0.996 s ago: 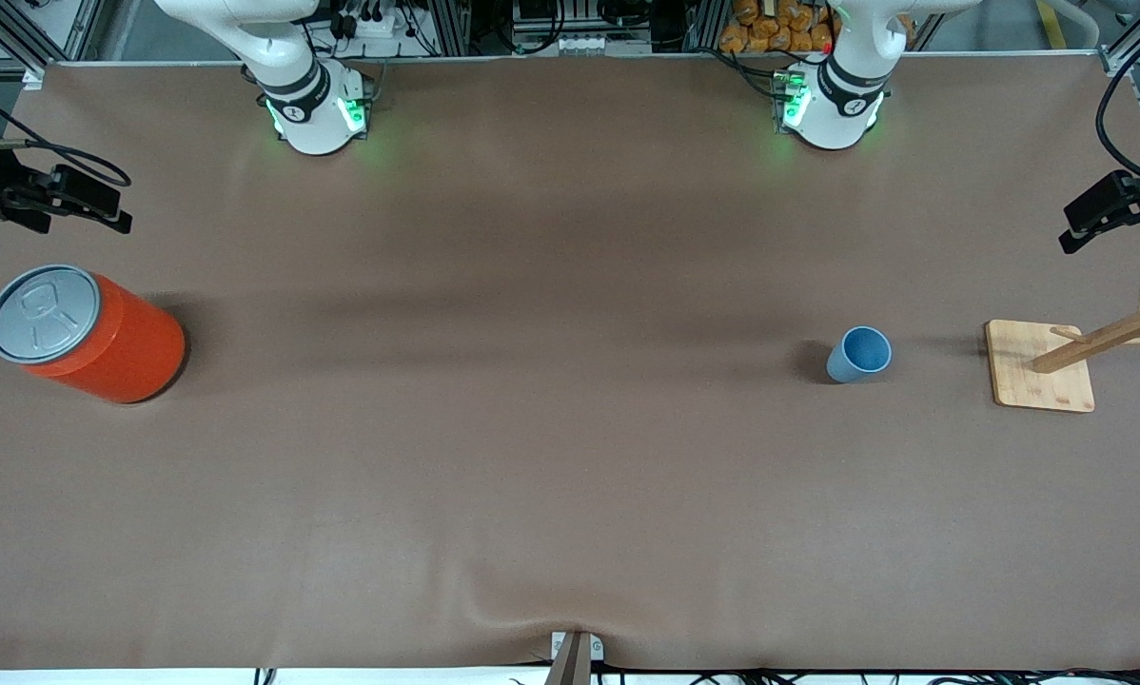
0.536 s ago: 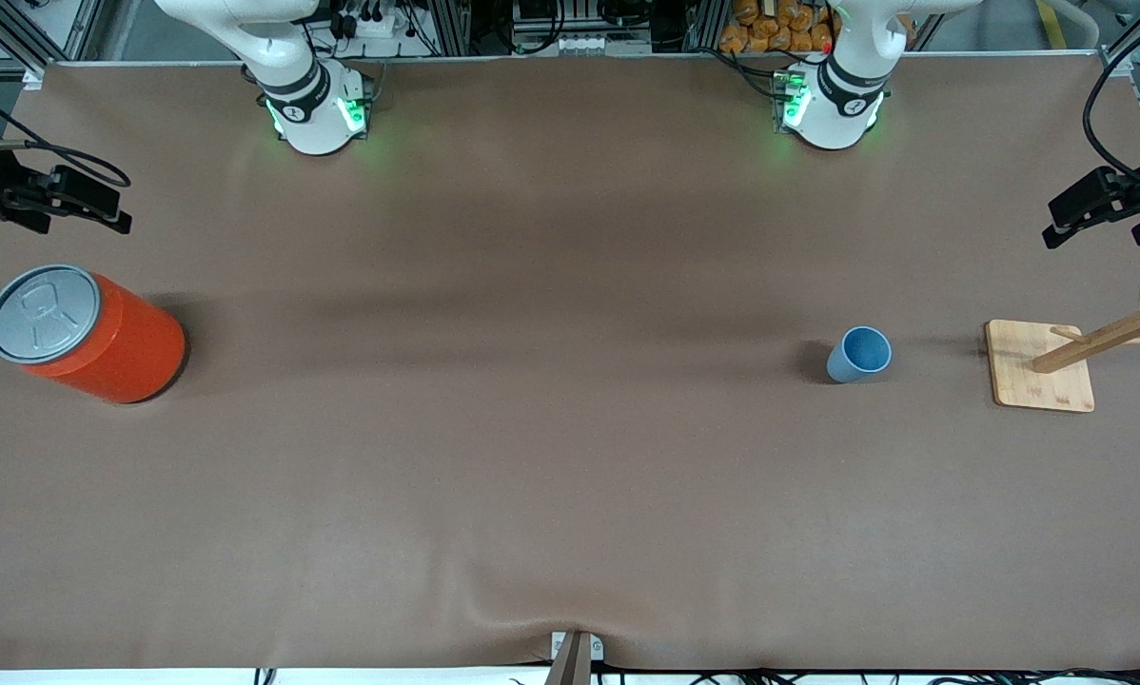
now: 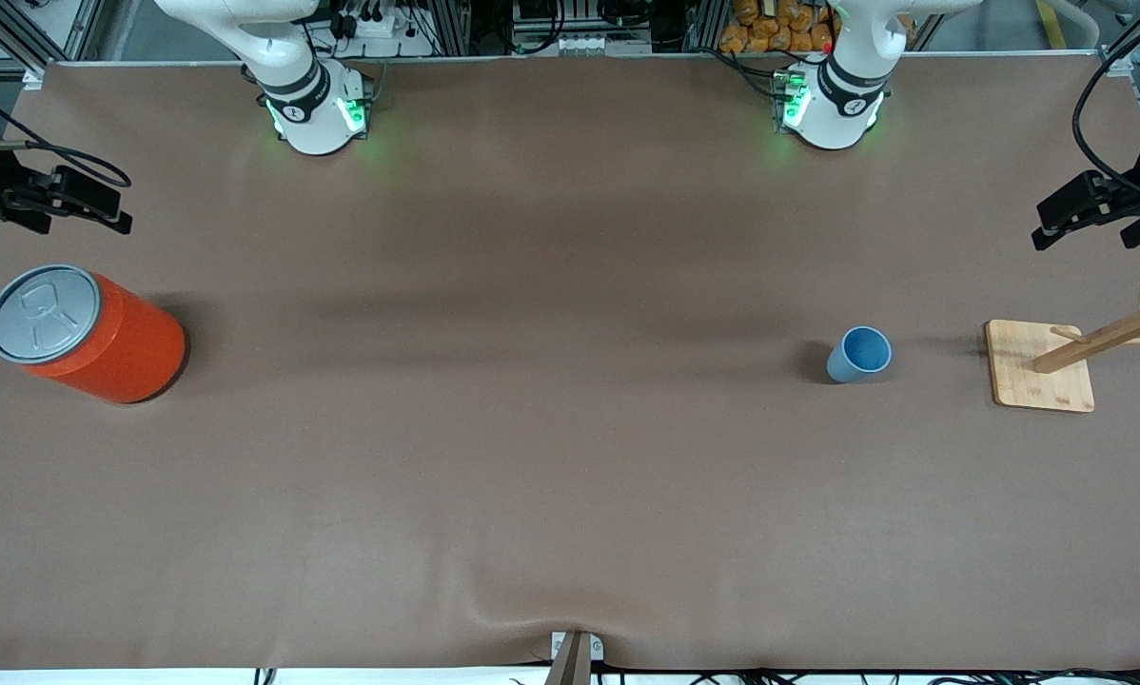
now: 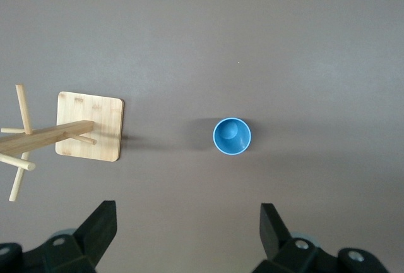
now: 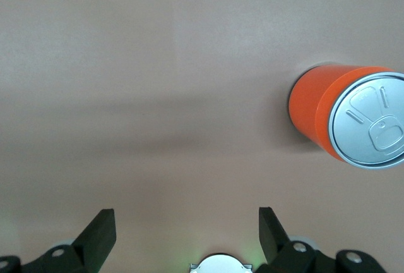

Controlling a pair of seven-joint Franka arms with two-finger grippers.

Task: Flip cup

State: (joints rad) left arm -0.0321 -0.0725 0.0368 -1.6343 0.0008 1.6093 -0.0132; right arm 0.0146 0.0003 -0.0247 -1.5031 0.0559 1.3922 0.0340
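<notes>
cup (image 3: 859, 354) stands upright, mouth up, on counter (image 3: 551, 457) toward the left arm's end, near rack (image 3: 1041, 366). can't tell whether it's flipped already or due to be, upright fits both. left gripper (image 3: 1093, 209) is up over the counter's edge at the left arm's end, fingers wide apart, holding nothing, cup well clear of it. right gripper (image 3: 56, 200) waits over the counter near can (image 3: 85, 333), wide open, nothing held. any grasp would want fingers straddling the rim squarely, clear of the rack.
</notes>
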